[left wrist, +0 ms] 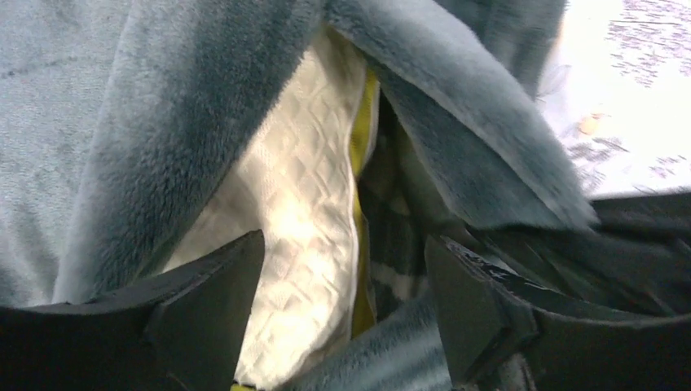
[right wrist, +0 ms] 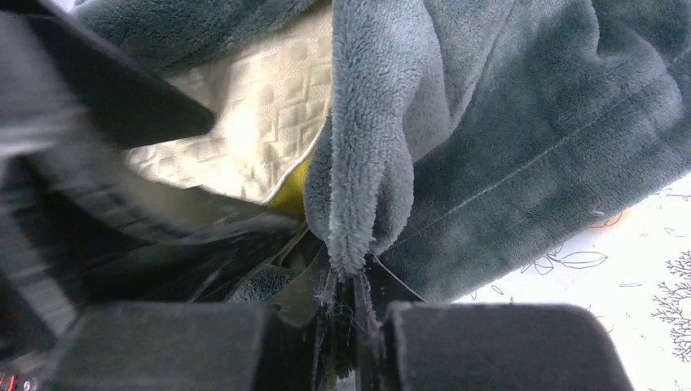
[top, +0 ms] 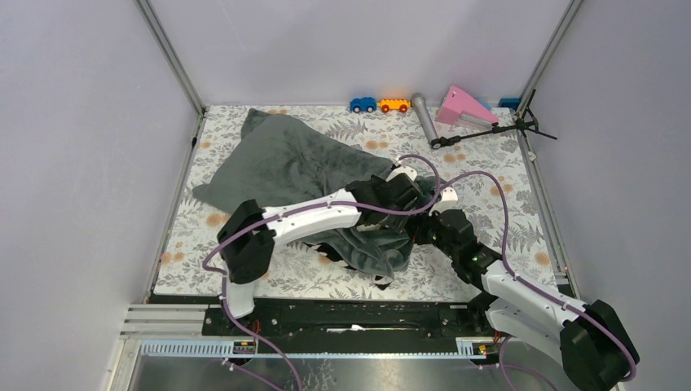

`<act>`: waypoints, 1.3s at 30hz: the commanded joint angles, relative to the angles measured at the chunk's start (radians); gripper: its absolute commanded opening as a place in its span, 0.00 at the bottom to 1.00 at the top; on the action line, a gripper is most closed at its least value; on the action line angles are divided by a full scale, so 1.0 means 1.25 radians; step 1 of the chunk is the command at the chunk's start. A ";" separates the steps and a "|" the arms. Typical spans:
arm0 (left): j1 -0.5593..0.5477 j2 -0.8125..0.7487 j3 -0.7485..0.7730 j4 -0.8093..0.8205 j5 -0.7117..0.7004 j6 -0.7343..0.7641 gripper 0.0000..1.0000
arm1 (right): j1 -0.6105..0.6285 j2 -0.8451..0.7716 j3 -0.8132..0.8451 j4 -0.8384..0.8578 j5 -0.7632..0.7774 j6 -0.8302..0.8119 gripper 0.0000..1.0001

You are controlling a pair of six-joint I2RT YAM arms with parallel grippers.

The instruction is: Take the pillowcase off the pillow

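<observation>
While clamped on a ridge of the pillowcase [right wrist: 363,163], sitting low against the heap: right gripper [right wrist: 342,318], jaws pressed together, grey-green plush fold rising out from between them. Just left of that fold, cream quilted pillow [right wrist: 261,122] peeking out, sliver of yellow band [right wrist: 295,194] close above the jaws. Over to the left gripper [left wrist: 346,314]: jaws spread wide, nothing pinched. Right between them, an exposed pillow corner, yellow band running down the middle of the gap. Beyond the jaws, plush flaps parted either side of the cream. Close by one finger, a glimpse of striped inner fabric. From overhead, both grippers nose to nose at the near end of the pillowcase, most of the pillow hidden inside, rest of it stretching away from the jaws over the leaf-print table mat [top: 285,281]. Well beyond the jaws, along the far edge: blue toy car [top: 363,104], orange toy car [top: 394,105], grey cylinder [top: 424,116], pink wedge [top: 460,104], black tripod [top: 489,130].
</observation>
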 commanded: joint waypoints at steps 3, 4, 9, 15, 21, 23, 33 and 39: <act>0.015 0.079 0.078 -0.100 -0.161 -0.028 0.84 | -0.008 -0.008 -0.006 0.018 0.046 0.002 0.00; 0.022 0.091 0.082 -0.114 -0.172 -0.035 0.84 | -0.008 -0.010 -0.007 0.019 0.047 0.003 0.00; 0.062 0.111 0.049 -0.121 -0.156 -0.057 0.81 | -0.009 -0.015 -0.015 0.017 0.074 0.013 0.00; 0.078 0.061 0.007 -0.101 -0.174 -0.059 0.16 | -0.015 0.062 0.016 -0.026 0.134 0.048 0.00; 0.048 -0.070 -0.049 -0.065 -0.142 0.009 0.00 | -0.042 0.142 0.052 -0.018 0.034 0.048 0.12; 0.040 -0.130 -0.071 -0.064 -0.111 0.016 0.00 | -0.044 0.140 0.062 -0.017 0.000 0.036 0.28; 0.001 -0.264 -0.121 -0.066 0.042 0.053 0.00 | -0.045 0.155 0.156 0.017 -0.233 0.045 0.68; 0.000 -0.284 -0.126 -0.066 0.041 0.056 0.00 | -0.044 0.142 0.220 -0.047 -0.194 0.003 0.53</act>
